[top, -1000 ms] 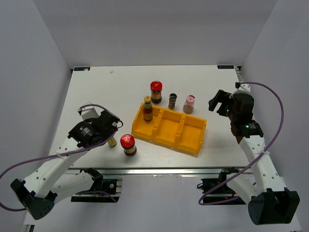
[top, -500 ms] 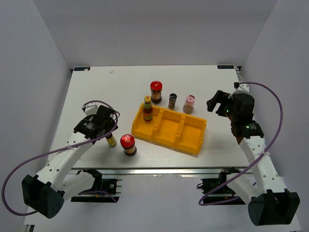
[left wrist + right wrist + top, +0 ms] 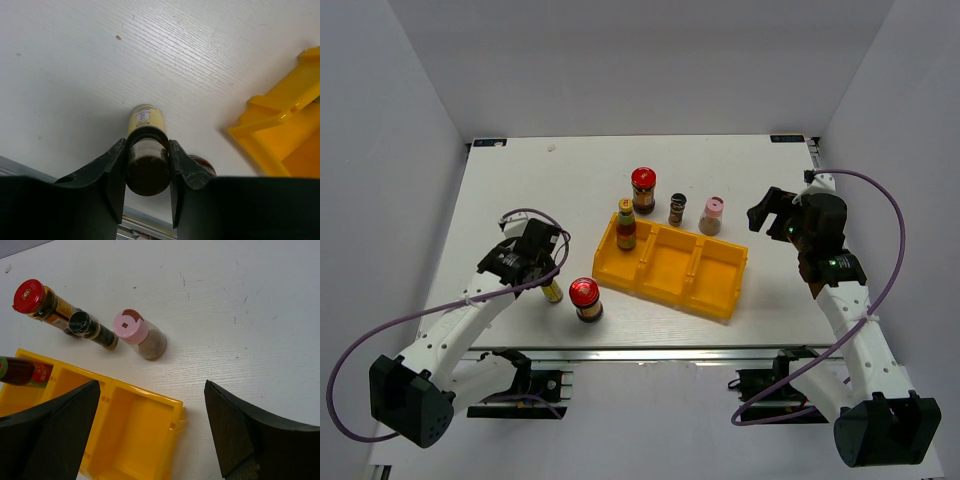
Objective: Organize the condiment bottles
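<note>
My left gripper point(image 3: 546, 270) is shut on a slim dark-capped bottle point(image 3: 552, 292) standing near the table's front left. In the left wrist view both fingers point(image 3: 112, 165) press the bottle's dark top, and its yellow body point(image 3: 145, 117) shows beyond my gripper point(image 3: 146, 146). A red-lidded jar point(image 3: 584, 297) stands just to the right. A second slim bottle point(image 3: 626, 225) stands in the left compartment of the yellow tray point(image 3: 692, 290). Behind the tray are another red-lidded jar point(image 3: 643, 188), a dark spice jar point(image 3: 677, 208) and a pink-lidded shaker point(image 3: 712, 214). My right gripper point(image 3: 772, 212) hangs open above the tray's right end point(image 3: 145, 425).
The tray's middle and right compartments hold nothing. The table's front edge runs close in front of the held bottle. The right wrist view shows the pink shaker point(image 3: 137, 335), the spice jar point(image 3: 92, 329) and the red-lidded jar point(image 3: 35, 299) in a row beyond the tray.
My left gripper has swung in over the dark-capped bottle and closed on it. The right arm has barely moved and stays open.
</note>
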